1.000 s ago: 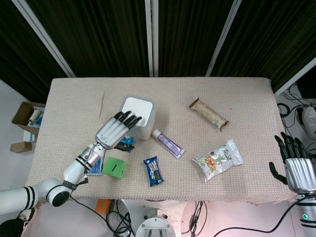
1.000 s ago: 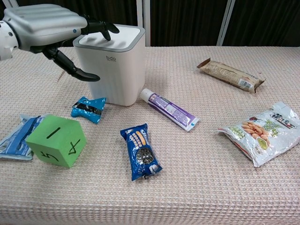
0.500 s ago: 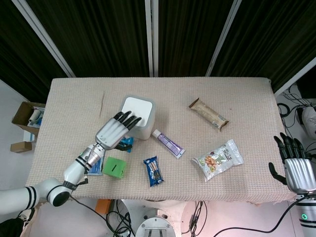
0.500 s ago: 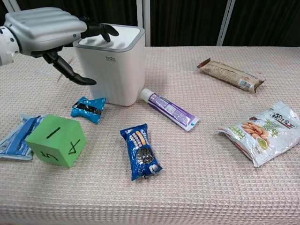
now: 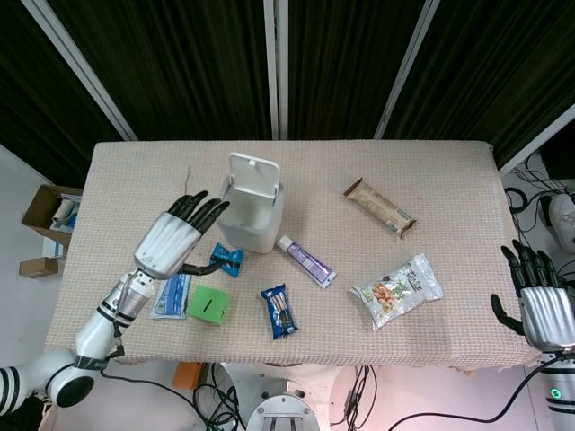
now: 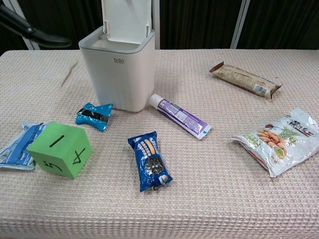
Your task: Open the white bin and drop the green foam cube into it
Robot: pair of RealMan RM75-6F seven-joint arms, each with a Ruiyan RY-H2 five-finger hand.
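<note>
The bin (image 5: 252, 215) stands on the tabletop (image 5: 449, 180) with its lid (image 5: 252, 176) flipped up, upright at the back edge. The left hand (image 5: 169, 241) hovers just left of the bin, fingers (image 5: 199, 208) spread apart and holding nothing. The chest view catches only one dark finger (image 6: 30, 31) of that hand poking in at the top left corner; the head view gives the whole hand and forearm. The cube (image 5: 207, 305) sits on the tabletop in front of the bin and to its left, well below the left hand, untouched. The chest view shows what the head view cannot: black marks on the cube's (image 6: 61, 149) side faces, and the small logo on the bin's (image 6: 117, 74) front wall.

A small blue packet (image 5: 225, 261) lies between cube and bin, a pale blue pouch (image 5: 171, 295) rests just left of the cube, touching it in the chest view. A dark blue snack pack (image 5: 278, 311) lies to the cube's right, a tube (image 5: 306, 260) runs diagonally right of the bin. A brown bar (image 5: 379, 207) and a nut bag (image 5: 396, 290) sit well off to the right.

The right hand (image 5: 542, 305) shows only in the head view, off the tabletop's right corner, fingers apart, empty.
</note>
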